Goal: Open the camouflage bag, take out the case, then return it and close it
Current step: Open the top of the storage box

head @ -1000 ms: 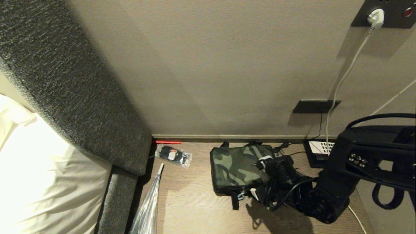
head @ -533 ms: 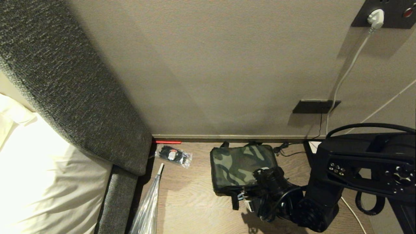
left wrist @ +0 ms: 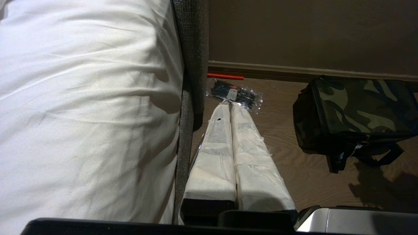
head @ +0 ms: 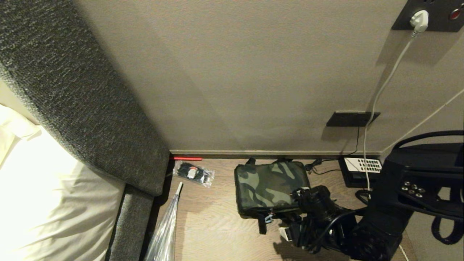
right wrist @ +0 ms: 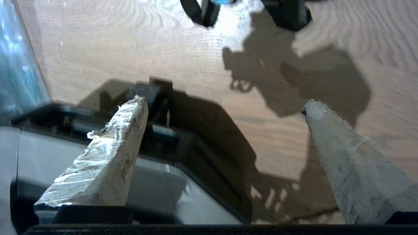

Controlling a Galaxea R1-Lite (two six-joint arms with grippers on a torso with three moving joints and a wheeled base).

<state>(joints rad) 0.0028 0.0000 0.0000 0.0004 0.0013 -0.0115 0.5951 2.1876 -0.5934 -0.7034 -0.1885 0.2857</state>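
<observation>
The camouflage bag (head: pixel 268 186) lies shut on the wooden floor by the wall, its black straps (right wrist: pixel 202 11) trailing off its near side. It also shows in the left wrist view as the camouflage bag (left wrist: pixel 356 111). My right gripper (head: pixel 291 217) hovers off the bag's near right corner, open. In its wrist view the right gripper (right wrist: pixel 225 104) has only bare floor and shadow between its taped fingers (right wrist: pixel 124 137). My left gripper (left wrist: pixel 228 106) is parked beside the bed, shut and empty, seen only in its own wrist view. The case is hidden.
A clear packet of black cable ties (head: pixel 194 173) lies left of the bag, near a red strip (head: pixel 185 158) at the skirting. A black telephone (head: pixel 362 168) sits right of the bag, with white cables (head: pixel 377 98) on the wall. The bed's grey headboard (head: pixel 83 108) fills the left.
My right gripper has drawn back from the bag's right end to the floor in front of it, and its fingers have spread a little wider. The bag stays put.
</observation>
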